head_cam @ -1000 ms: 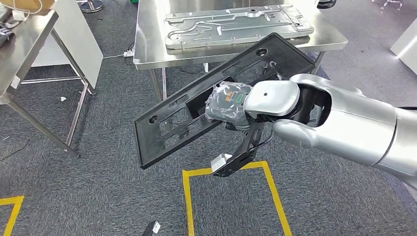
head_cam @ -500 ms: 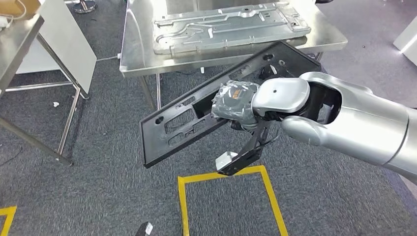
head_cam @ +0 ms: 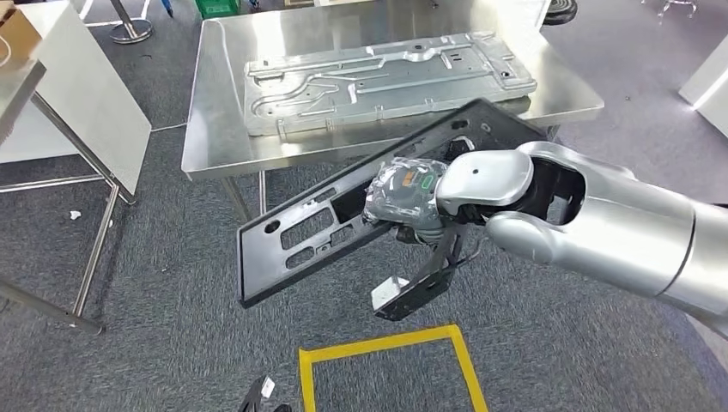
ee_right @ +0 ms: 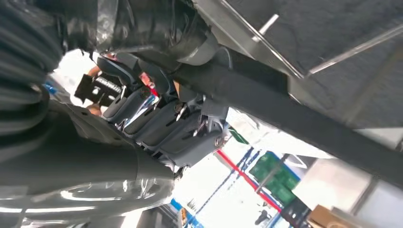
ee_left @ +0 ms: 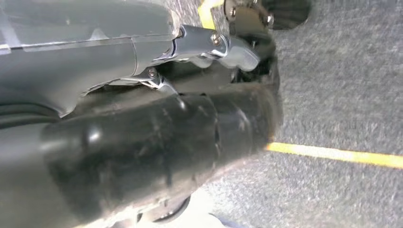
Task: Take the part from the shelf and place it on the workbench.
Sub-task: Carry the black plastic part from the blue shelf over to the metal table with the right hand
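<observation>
Just short of the steel surface (head_cam: 215, 129), on its near side, the black part (head_cam: 300, 232) hangs in the air, gripped by the right hand (head_cam: 408, 196), whose fingers (ee_right: 157, 121) curl around one of the frame's bars. The part is a long flat frame, tilted, its long axis running from low and away from the surface up to a far corner that overlaps the surface's near edge. A silver stamped panel (head_cam: 386, 73) already lies along the surface, so free room looks limited to the strips in front of it, behind it and to its left. The left hand (ee_left: 142, 142) hangs by the floor; I cannot tell how its fingers lie.
</observation>
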Robot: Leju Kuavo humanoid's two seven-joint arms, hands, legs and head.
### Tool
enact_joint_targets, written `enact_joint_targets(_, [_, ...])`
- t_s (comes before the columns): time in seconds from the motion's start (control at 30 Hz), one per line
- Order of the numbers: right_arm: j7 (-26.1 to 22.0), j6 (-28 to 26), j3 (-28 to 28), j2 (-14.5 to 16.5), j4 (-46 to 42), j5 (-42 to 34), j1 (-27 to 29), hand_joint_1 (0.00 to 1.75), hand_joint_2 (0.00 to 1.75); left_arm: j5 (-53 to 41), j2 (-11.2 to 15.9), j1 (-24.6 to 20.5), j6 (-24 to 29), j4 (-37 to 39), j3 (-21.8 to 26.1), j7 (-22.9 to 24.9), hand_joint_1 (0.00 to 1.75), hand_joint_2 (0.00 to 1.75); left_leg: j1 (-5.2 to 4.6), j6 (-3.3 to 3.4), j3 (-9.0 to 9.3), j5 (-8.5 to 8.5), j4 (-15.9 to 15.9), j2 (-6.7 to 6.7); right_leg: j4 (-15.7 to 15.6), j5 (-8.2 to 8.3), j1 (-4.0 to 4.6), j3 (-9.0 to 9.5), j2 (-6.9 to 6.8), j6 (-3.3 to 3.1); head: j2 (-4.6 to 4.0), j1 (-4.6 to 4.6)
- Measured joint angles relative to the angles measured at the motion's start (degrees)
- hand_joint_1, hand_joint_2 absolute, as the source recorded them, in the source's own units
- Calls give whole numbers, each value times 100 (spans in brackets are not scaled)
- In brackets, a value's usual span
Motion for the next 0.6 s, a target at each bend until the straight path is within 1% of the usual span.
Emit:
enact_joint_targets(0.03, [-1,-4,-1,-7,-7,-9,-18,175,175,0,9,11,1,-1,1,8,0,0,14,29,95,-48,-67,1,101,-42,-10,-32,-16,28,-1,20])
enact_joint_targets(0.07, [1,-9,0,-10,-11,-9,-30,175,175,0,14,30,3,-1,2,17,0,0,38,50,207,-105,-137,4,350,-97,-15,-179,-33,50,-1,22])
enact_joint_targets(0.1, [3,-16,2,-14,-14,-8,-38,175,175,0,20,56,10,0,3,24,0,0,53,64,309,-162,-180,9,729,-152,-21,-446,-51,72,-1,34])
enact_joint_targets(0.13, [3,-21,5,-15,-15,-8,-41,175,175,0,26,80,15,1,3,28,0,0,65,73,400,-230,-209,12,1175,-198,-25,-789,-62,95,-1,38])
enact_joint_targets(0.17, [2,-24,7,-19,-14,-14,-29,175,175,0,31,103,20,1,3,30,0,0,75,73,495,-307,-224,6,1578,-189,-31,-1156,-66,116,-1,38])
enact_joint_targets(0.2, [0,-24,8,-25,-14,-27,-10,175,175,0,32,123,22,2,3,27,0,0,90,69,598,-391,-227,-10,1804,-72,-38,-1462,-70,131,-2,41])
enact_joint_targets(0.23, [-4,-19,9,-33,-13,-49,9,175,175,0,33,141,19,1,3,21,0,0,108,58,715,-485,-226,-33,1804,176,-42,-1674,-72,141,-2,41])
enact_joint_targets(0.27, [-8,-14,9,-40,-13,-74,23,175,175,0,33,159,16,1,3,14,0,0,130,36,844,-588,-221,-58,1569,546,-44,-1774,-78,150,-2,44])
enact_joint_targets(0.3, [-11,-10,10,-48,-13,-94,30,175,175,0,33,177,13,1,3,3,0,0,149,2,966,-699,-212,-79,1186,951,-44,-1789,-97,154,-2,45])
enact_joint_targets(0.33, [-15,-7,13,-65,-11,-109,38,175,175,-1,35,189,11,1,3,-6,0,0,147,-42,1060,-803,-200,-99,874,1251,-26,-1752,-118,154,-2,50])
enact_joint_targets(0.37, [-21,-4,15,-80,-15,-124,39,175,175,-1,37,197,10,2,4,-12,0,0,145,-85,1124,-887,-180,-115,623,1403,-14,-1690,-133,135,-2,57])
enact_joint_targets(0.4, [-28,6,17,-95,-19,-142,36,175,175,-1,39,202,9,2,4,-15,0,0,137,-123,1146,-945,-166,-122,475,1380,1,-1632,-137,93,-2,58])
enact_joint_targets(0.43, [-34,19,18,-108,-22,-163,34,175,175,-2,40,203,9,2,5,-17,0,0,128,-154,1147,-977,-165,-121,441,1273,18,-1590,-120,42,-2,52])
enact_joint_targets(0.5, [-44,48,15,-116,-31,-204,20,175,175,-1,44,205,9,2,6,-19,0,0,138,-207,1148,-1041,-166,-93,333,1104,9,-1525,-82,-71,-2,34])
enact_joint_targets(0.53, [-44,54,14,-127,-31,-216,12,175,175,-1,46,207,8,2,7,-20,0,0,143,-231,1122,-1103,-89,-80,327,1078,2,-1504,-70,-111,-2,21])
enact_joint_targets(0.57, [-44,58,15,-137,-32,-229,-2,175,175,-1,48,206,5,2,7,-21,0,0,148,-253,1032,-1201,105,-74,315,1052,-5,-1472,-62,-148,-2,7])
enact_joint_targets(0.6, [-44,60,17,-145,-31,-246,-15,175,175,-1,51,201,1,2,8,-23,0,0,151,-271,859,-1330,430,-73,303,1029,-4,-1441,-55,-174,-2,-9])
